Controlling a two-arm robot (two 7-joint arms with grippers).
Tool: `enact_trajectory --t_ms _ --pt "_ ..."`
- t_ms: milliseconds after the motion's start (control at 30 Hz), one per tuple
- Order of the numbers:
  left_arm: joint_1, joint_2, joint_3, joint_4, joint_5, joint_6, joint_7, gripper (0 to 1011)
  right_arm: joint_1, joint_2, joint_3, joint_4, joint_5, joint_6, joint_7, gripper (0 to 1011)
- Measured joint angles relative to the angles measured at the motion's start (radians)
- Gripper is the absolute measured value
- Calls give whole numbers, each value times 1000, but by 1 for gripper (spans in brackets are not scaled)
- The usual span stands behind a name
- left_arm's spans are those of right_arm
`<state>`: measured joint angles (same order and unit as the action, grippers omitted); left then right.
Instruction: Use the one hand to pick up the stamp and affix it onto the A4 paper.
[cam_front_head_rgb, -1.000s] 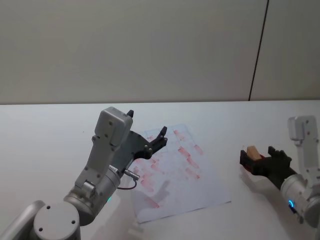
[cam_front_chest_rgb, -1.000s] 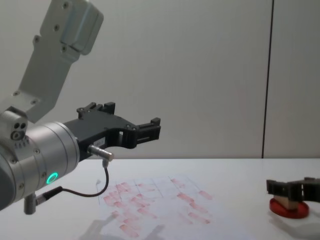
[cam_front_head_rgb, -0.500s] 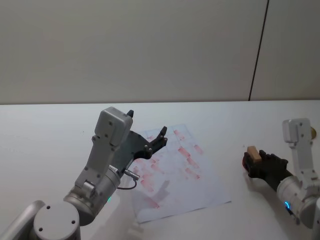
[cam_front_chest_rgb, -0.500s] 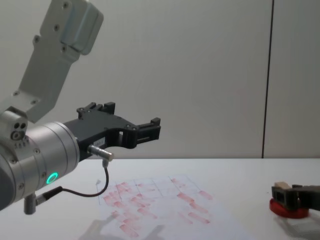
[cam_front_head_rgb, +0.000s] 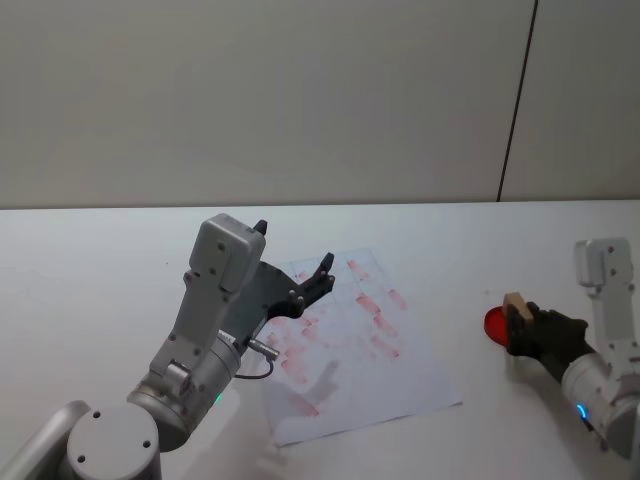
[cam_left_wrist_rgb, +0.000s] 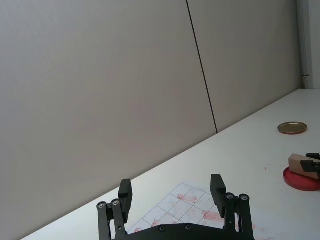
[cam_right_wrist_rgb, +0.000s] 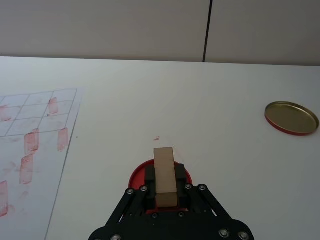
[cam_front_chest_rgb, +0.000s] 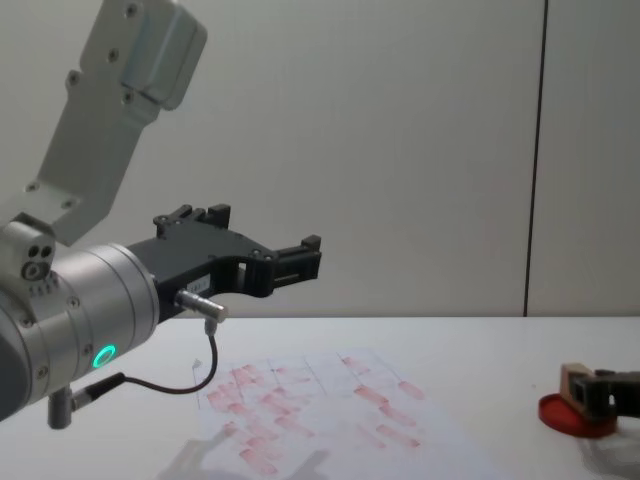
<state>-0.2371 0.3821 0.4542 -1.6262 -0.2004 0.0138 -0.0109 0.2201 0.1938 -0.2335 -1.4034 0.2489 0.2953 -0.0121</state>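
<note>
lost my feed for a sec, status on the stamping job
Right hand shut on the stamp by the red ink pad. Left hand open, parked high by the A4 paper. Nothing lying between stamp and paper.

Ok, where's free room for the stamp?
Right tool holds the stamp over the red ink pad. Bare table between pad and A4 paper; the paper's near right corner looks unmarked. Left half crowded: dense marks, parked left tool above.
</note>
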Motion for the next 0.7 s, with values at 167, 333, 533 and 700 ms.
enact_trajectory --t_ms 167,333,533,700 --pt "0 0 0 0 0 0 0 993 -6 4 7 -7 1 9 -16 216" --pt "0 0 0 0 0 0 0 993 -12 7 15 -9 16 17 -31 216" --pt "0 0 0 0 0 0 0 993 -13 8 25 -2 42 19 -33 216" --pt "0 0 0 0 0 0 0 993 -7 6 31 12 65 19 -26 216"
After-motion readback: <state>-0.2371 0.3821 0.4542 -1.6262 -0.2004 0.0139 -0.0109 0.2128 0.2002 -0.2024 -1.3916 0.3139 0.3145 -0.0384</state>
